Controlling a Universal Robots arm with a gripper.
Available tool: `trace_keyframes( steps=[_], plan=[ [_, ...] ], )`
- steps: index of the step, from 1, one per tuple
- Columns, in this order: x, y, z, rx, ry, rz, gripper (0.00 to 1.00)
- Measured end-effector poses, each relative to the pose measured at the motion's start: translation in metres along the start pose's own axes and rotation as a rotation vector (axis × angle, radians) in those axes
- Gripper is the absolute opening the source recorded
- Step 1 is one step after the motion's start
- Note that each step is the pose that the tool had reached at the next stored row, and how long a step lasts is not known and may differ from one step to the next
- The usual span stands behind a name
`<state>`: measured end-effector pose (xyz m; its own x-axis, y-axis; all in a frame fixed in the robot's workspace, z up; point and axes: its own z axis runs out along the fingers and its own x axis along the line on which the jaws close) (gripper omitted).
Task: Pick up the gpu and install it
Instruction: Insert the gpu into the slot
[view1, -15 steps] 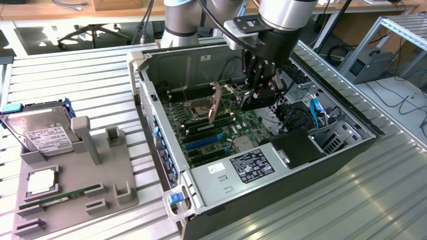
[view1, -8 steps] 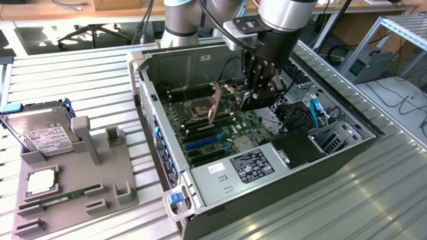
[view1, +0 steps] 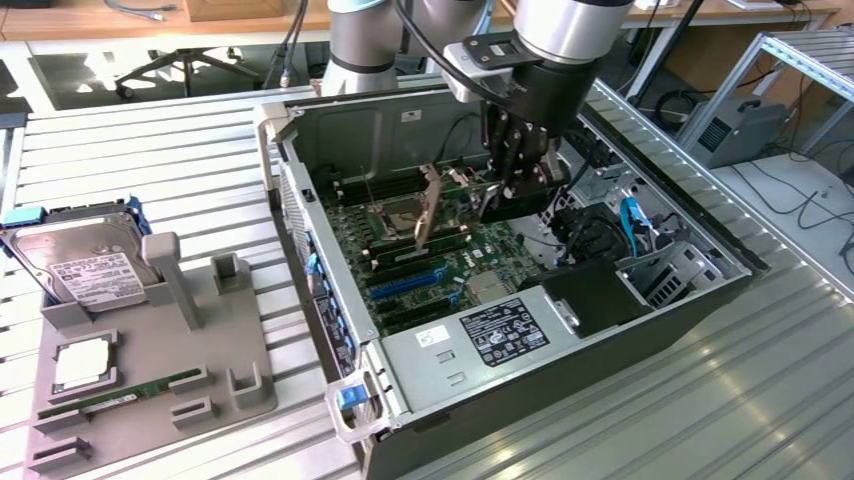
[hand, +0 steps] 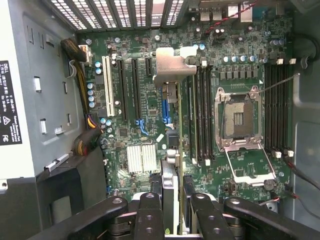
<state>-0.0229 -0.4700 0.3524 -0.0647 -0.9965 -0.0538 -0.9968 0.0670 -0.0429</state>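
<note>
Gpu (edge-on) in jaws above motherboard

An open computer case lies on the slatted metal desk, its green motherboard exposed. On the exterior view's left, a grey holder tray carries a silver hard drive, a square processor and a narrow green RAM stick.
</note>
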Motion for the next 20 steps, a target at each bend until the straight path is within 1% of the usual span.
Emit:
trace_keyframes(
  steps=[14, 20],
  plan=[
    [0.0005, 0.003, 0.0007, 0.0, 0.0001, 0.0, 0.27],
    [0.0019, 0.0079, 0.0028, 0.0, 0.0001, 0.0, 0.27]
  ],
)
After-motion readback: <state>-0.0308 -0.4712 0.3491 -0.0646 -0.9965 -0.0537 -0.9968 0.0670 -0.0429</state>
